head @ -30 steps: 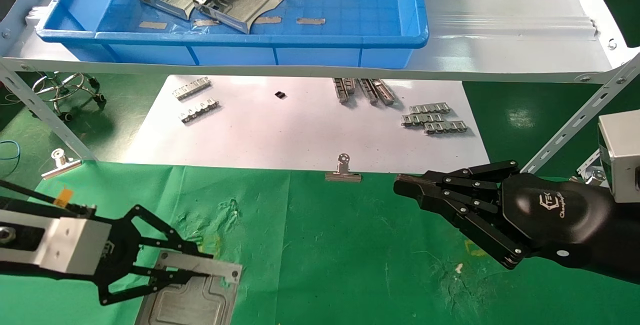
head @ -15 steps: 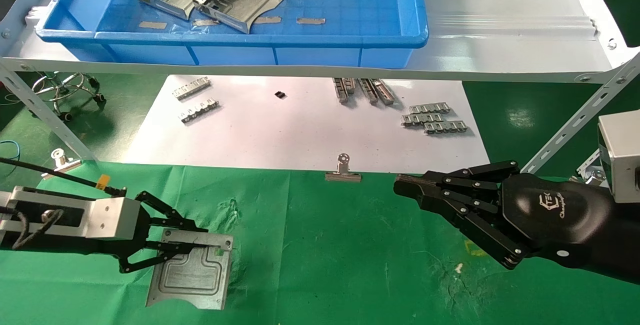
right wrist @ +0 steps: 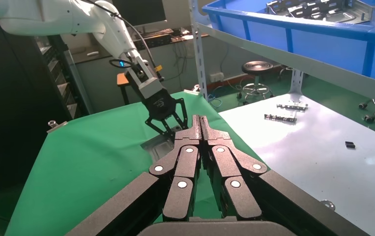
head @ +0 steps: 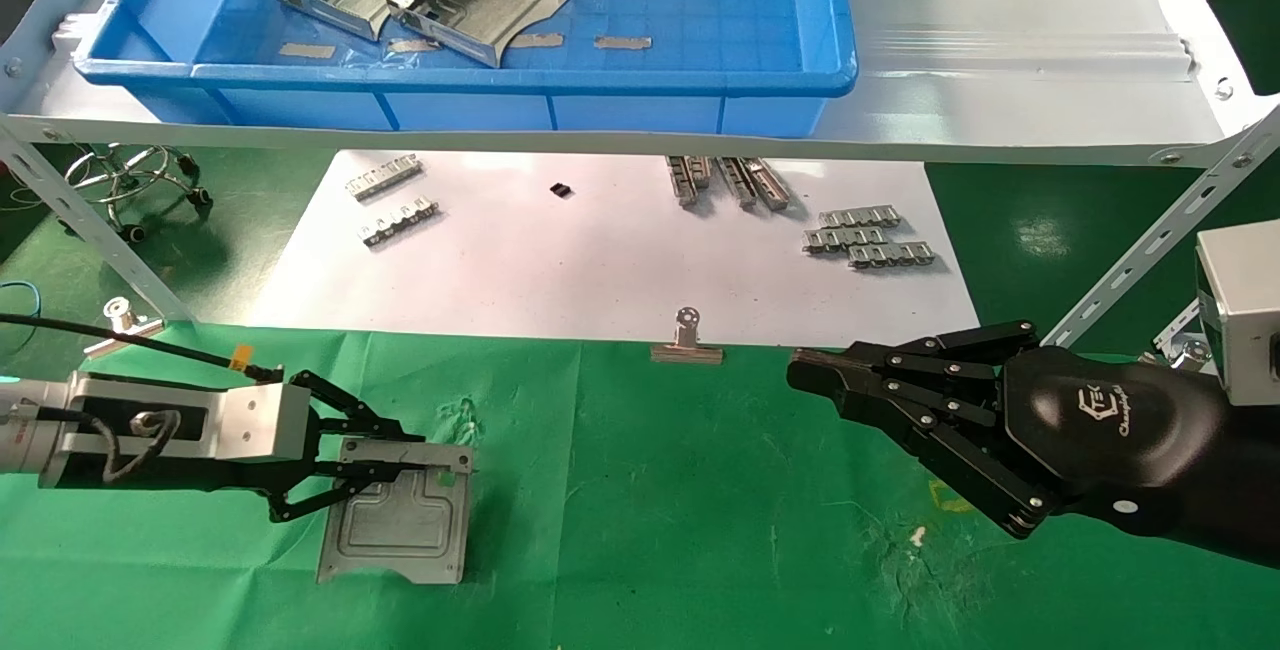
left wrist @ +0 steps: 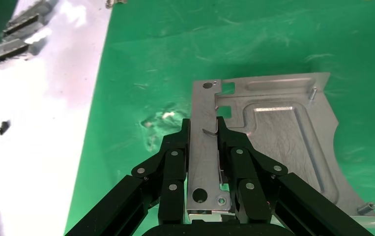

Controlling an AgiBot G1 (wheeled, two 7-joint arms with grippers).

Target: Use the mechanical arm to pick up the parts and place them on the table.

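Silver sheet-metal plate (head: 398, 524) is held just above the green cloth surface (head: 700, 530) at near left, its raised edge clenched in the left pincer (head: 385, 463). Right pincer (right wrist: 201, 129), fingers pressed together and grasping nothing, hovers at near right.

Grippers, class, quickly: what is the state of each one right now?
Left gripper: shut on the raised edge tab of a metal part over the green table.
Right gripper: shut, holding nothing.
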